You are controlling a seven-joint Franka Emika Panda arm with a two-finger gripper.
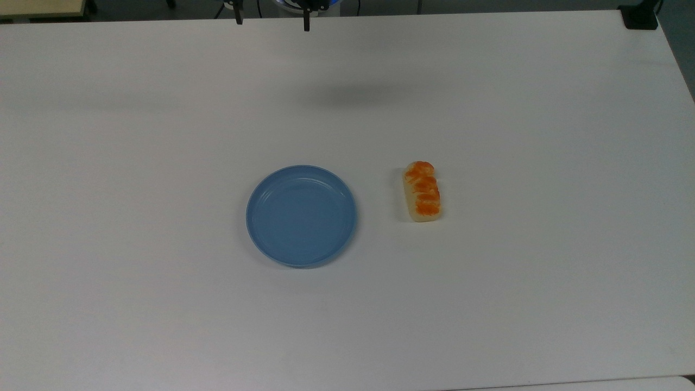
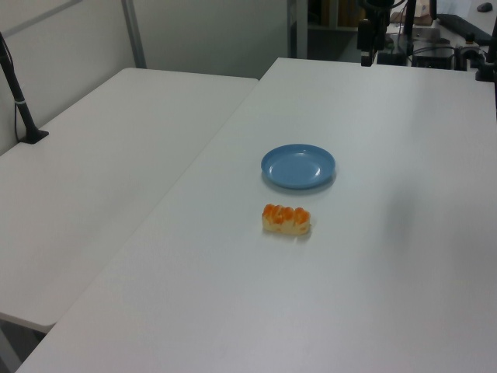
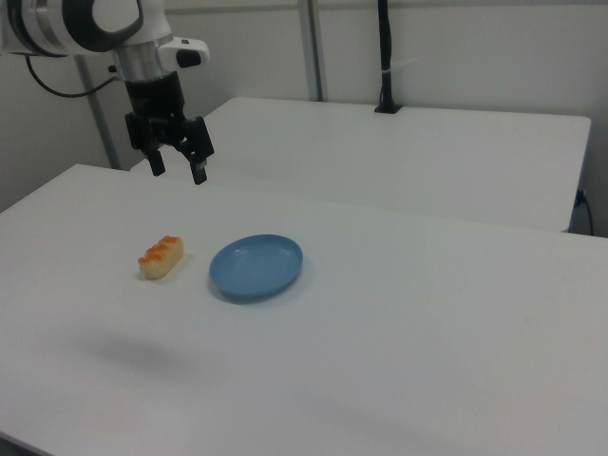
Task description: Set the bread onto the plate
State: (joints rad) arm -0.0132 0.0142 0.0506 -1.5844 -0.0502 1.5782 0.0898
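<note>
White table [image 1: 163,136] fills scene; second table [image 3: 456,142] sits beyond it in right view. Arm [image 3: 95,24] hangs high over table, body plain in right view; top view catches just fingertips [image 1: 307,24] at table's far edge. Gripper [image 3: 178,171] spread wide, holding nothing. Blue plate [image 1: 260,239] mid-table, bare. Bread [image 1: 423,191] flat on table just beside plate, on top view's right, not touching. Gripper well apart from bread, raised above.

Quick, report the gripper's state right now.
Gripper: open, holding nothing, raised above the table away from the bread.
</note>
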